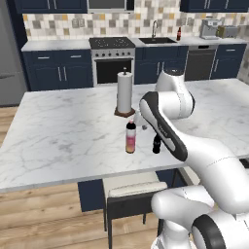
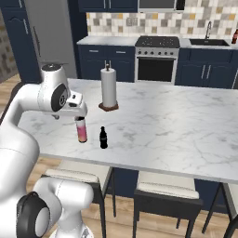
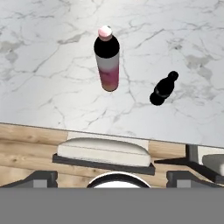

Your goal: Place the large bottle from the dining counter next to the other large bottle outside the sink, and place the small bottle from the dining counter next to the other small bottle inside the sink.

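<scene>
On the white marble surface (image 1: 58, 136): tall white paper-towel roll on a wooden base (image 1: 125, 93), at 12 o'clock from the pink-and-white large bottle with dark shoulders (image 1: 131, 137). Small black bottle (image 1: 156, 144) just beside it at 3 o'clock, apart. Gripper (image 3: 112, 181) above both bottles near the surface's edge, jaws spread wide, holding nothing. No readable label. Cushioned stools (image 2: 167, 193) below.

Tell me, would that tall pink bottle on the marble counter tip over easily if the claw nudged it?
Probably yes. The tall pink bottle stands upright on a narrow base, so a push near its cap would likely topple it. Its round body would probably roll across the smooth marble counter once down. It looks rigid, so the sides shouldn't give under a grip.
</scene>
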